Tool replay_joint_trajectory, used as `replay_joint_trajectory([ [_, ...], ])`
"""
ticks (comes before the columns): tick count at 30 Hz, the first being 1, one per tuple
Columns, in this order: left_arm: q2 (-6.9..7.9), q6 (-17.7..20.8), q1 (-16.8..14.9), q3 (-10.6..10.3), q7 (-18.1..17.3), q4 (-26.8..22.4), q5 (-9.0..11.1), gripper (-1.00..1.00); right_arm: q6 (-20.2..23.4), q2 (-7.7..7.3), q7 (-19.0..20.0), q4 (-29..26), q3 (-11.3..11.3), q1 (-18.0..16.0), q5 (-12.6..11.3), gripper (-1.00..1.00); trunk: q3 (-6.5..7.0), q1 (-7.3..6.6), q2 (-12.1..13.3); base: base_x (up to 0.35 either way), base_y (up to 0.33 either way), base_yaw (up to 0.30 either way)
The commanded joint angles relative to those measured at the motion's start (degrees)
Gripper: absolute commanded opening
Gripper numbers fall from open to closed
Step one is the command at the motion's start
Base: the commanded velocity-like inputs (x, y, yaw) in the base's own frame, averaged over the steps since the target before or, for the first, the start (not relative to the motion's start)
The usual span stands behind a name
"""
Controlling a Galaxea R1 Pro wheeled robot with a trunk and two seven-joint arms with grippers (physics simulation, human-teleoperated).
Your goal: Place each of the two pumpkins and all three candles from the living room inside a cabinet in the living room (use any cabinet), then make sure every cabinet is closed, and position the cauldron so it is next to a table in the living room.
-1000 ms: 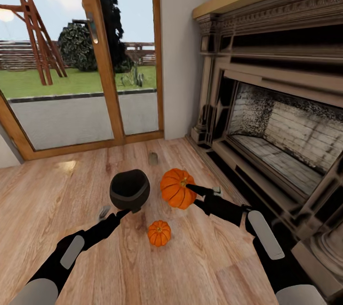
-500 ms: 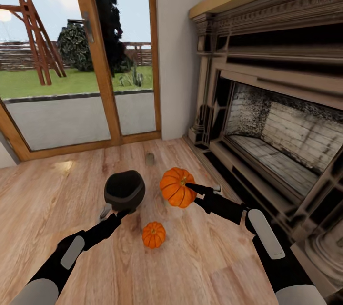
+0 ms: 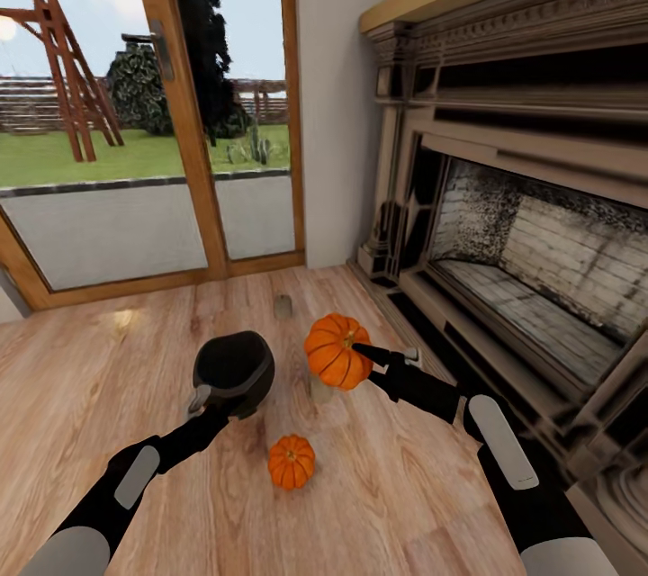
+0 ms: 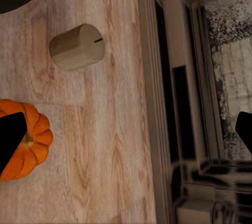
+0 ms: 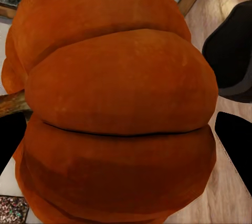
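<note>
The larger pumpkin point(image 3: 335, 351) hangs just above the wood floor, and my right gripper point(image 3: 362, 358) is shut on it. It bulges between the two fingers in the right wrist view point(image 5: 121, 103). A candle point(image 3: 320, 390) stands on the floor under it, also seen as a tan cylinder point(image 4: 77, 46) in the left wrist view. The smaller pumpkin point(image 3: 291, 461) sits nearer me on the floor point(image 4: 31, 140). My left gripper point(image 3: 203, 401) is open at the near rim of the black cauldron point(image 3: 233, 369); nothing lies between its fingers. Another candle point(image 3: 283, 306) stands towards the door.
A large ornate fireplace point(image 3: 522, 270) with a raised hearth runs along the right side. A wood-framed glass door point(image 3: 135, 153) closes off the far side, with a white wall section point(image 3: 337, 108) beside it. Open wood floor point(image 3: 81, 378) lies to the left.
The larger pumpkin has risen off the floor in my right gripper, uncovering a candle beneath it. The head view has shifted slightly. My left gripper stays by the cauldron.
</note>
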Motion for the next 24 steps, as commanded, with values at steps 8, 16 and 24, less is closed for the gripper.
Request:
replay_joint_trajectory([
  [8, -0.01, 0.37, -0.03, 0.13, -0.08, 0.00, 0.25, 1.00, -0.27, -0.03, 0.71, -0.75, 0.08, -0.03, 0.14, -1.00, -0.05, 0.00, -0.02, 0.139, 0.011, 0.000],
  [16, -0.10, 0.36, -0.03, 0.14, -0.08, -0.03, 0.24, 1.00, -1.63, -0.03, 0.91, -0.95, 0.24, -0.03, 0.15, -1.00, -0.05, 0.00, -0.02, 0.032, 0.000, 0.000],
  [24, -0.19, 0.79, -0.03, -0.02, -0.10, -0.32, 0.26, 1.00, -1.68, -0.03, 1.08, -0.76, 0.14, -0.03, 0.16, -1.00, -0.05, 0.00, -0.02, 0.000, 0.000, 0.000],
])
